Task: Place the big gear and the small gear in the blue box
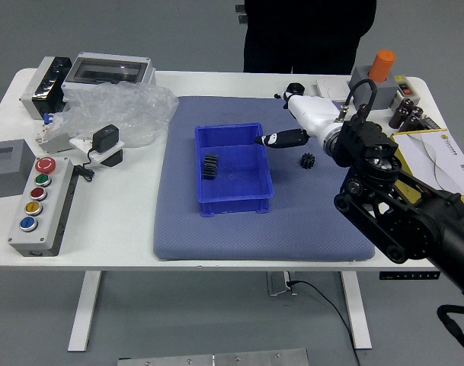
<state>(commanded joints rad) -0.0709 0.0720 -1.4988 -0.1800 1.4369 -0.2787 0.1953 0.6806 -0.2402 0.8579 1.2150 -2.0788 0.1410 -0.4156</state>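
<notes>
My right hand (pixel 281 118) is over the mat to the right of the blue box, fingers spread with nothing between them. The blue box (pixel 239 206) stands on the dark mat in the middle of the table. Inside it, toward the left, lies a black gear (pixel 209 167). A smaller black gear (pixel 307 161) sits on the mat just below my right hand, to the right of the box. The left arm is out of view.
Black cylinders (pixel 401 114) and a yellow box (pixel 445 202) are at the right. A button panel (pixel 45 210), a white plug device (pixel 106 145) and plastic wrap (pixel 117 110) lie left. A person in black stands at the far side.
</notes>
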